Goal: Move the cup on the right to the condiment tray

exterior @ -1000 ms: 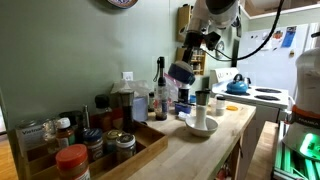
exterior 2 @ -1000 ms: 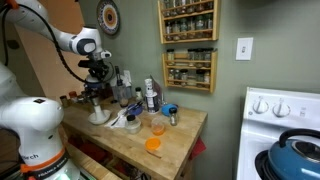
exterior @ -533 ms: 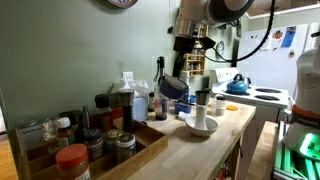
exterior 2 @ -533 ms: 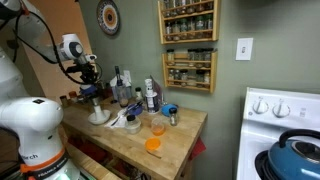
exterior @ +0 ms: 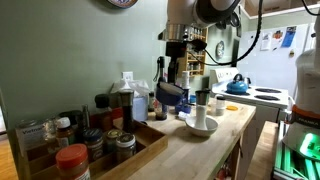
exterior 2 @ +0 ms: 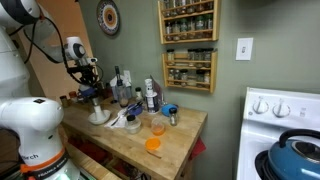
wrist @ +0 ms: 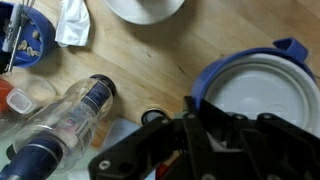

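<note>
My gripper [exterior: 172,84] is shut on the rim of the dark blue cup [exterior: 170,96] and holds it in the air above the counter, just right of the bottles. In the wrist view the cup [wrist: 262,95] fills the right side, its pale inside up, with my gripper [wrist: 192,108] clamped over its left rim. An exterior view also shows the gripper [exterior 2: 88,80] with the cup [exterior 2: 88,93] at the counter's far left. The light-brown wooden condiment tray [exterior: 143,153], filled with jars, lies at the counter's left end, left of the cup and lower.
A white bowl [exterior: 200,127] holding a pepper mill stands right of the cup and also shows in the wrist view [wrist: 145,8]. Several bottles [exterior: 125,100] stand between cup and tray. A clear bottle [wrist: 60,125] shows below the wrist. A blue kettle [exterior: 236,85] sits on the stove.
The arm has carried the cup a little left and downward, still in the air beside the bottles, slightly nearer the tray.
</note>
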Robot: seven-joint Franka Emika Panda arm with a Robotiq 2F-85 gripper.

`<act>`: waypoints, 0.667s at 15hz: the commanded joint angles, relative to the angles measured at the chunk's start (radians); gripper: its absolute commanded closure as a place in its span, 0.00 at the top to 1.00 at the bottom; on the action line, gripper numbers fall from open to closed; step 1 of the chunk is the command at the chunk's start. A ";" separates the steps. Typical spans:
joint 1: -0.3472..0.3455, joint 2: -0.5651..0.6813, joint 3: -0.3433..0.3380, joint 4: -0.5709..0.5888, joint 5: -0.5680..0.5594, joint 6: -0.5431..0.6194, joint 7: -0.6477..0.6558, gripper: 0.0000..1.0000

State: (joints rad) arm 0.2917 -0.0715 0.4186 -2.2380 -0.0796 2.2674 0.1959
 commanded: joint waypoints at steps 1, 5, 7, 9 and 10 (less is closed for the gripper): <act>0.026 0.049 0.009 0.024 -0.132 0.036 0.171 0.02; 0.081 0.179 0.025 0.139 -0.351 -0.094 0.361 0.02; 0.124 0.258 0.016 0.214 -0.373 -0.166 0.353 0.02; 0.164 0.336 0.003 0.301 -0.369 -0.237 0.317 0.02; 0.183 0.373 -0.008 0.343 -0.373 -0.263 0.311 0.02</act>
State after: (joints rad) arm 0.4138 0.1735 0.4401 -2.0396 -0.4240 2.1033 0.5212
